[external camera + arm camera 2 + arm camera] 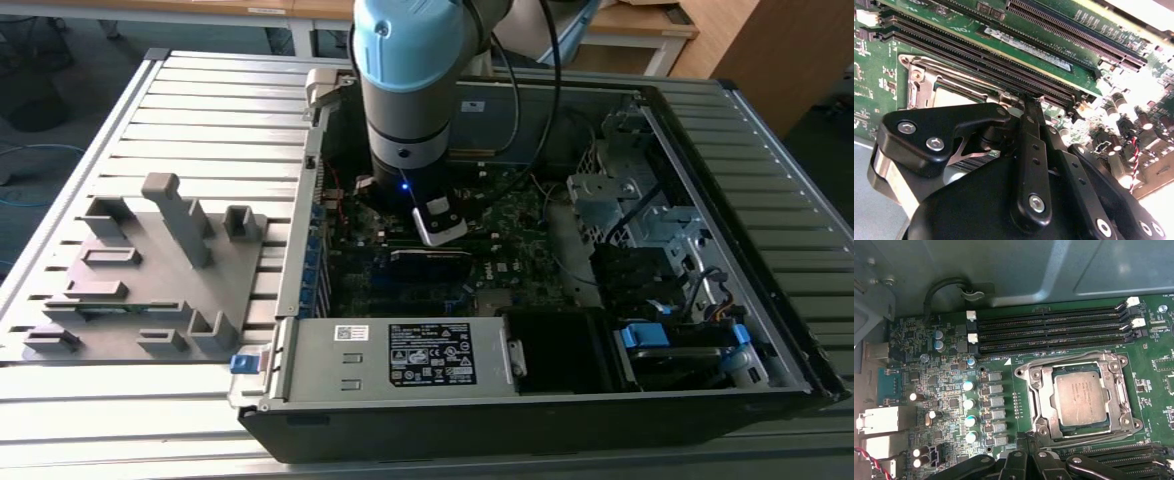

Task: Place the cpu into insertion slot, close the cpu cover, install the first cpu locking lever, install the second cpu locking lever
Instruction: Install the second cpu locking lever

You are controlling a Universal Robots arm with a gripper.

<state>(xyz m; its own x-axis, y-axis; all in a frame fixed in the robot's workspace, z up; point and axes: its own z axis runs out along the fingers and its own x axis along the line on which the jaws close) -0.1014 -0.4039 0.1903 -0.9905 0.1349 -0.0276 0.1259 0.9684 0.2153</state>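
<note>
An open computer case [561, 330] lies on a slatted metal table [200, 110], with a grey moulded holder tray [140, 280] at the exterior view's left. The robot arm [414, 90] reaches straight down into the case over the green motherboard [501, 225].

The first wrist view shows what the exterior view hides: the silver-grey chip [1080, 399] sits flat in its square socket [1046, 390], with the metal cover frame [1114, 385] lying down around it, next to the long black memory slots [1049, 330].

In the second wrist view the black gripper [1021, 102] has its fingertips pinched together just beside the socket's edge; whether they grasp anything thin there cannot be told.
</note>
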